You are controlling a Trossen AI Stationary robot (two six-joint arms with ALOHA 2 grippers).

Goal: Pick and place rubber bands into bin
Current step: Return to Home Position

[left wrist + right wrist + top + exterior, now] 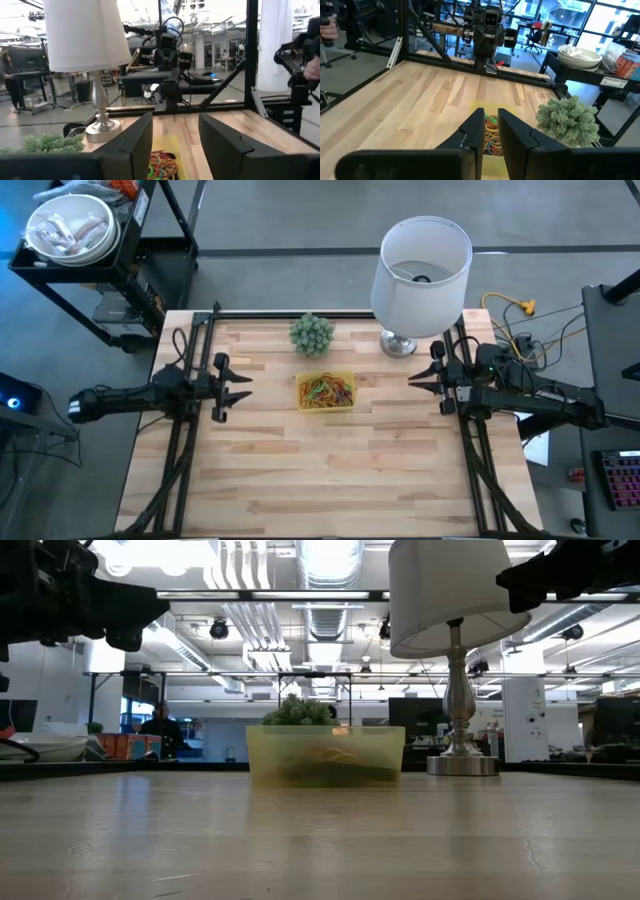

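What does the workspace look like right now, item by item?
Surface: wooden table, no loose bands seen.
Job's things: rubber bands piled in the yellow bin.
Clutter: plant, lamp toward the back edge.
Grippers: left gripper open, left of bin; right gripper narrowly open, right of it; both hold nothing.
Cables: yellow cable beyond the back right corner.
Surroundings: cart with white bowls; person far behind.

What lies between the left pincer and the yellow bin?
Only bare wooden table. The high view shows nothing on the stretch from the left pincer to the bin.
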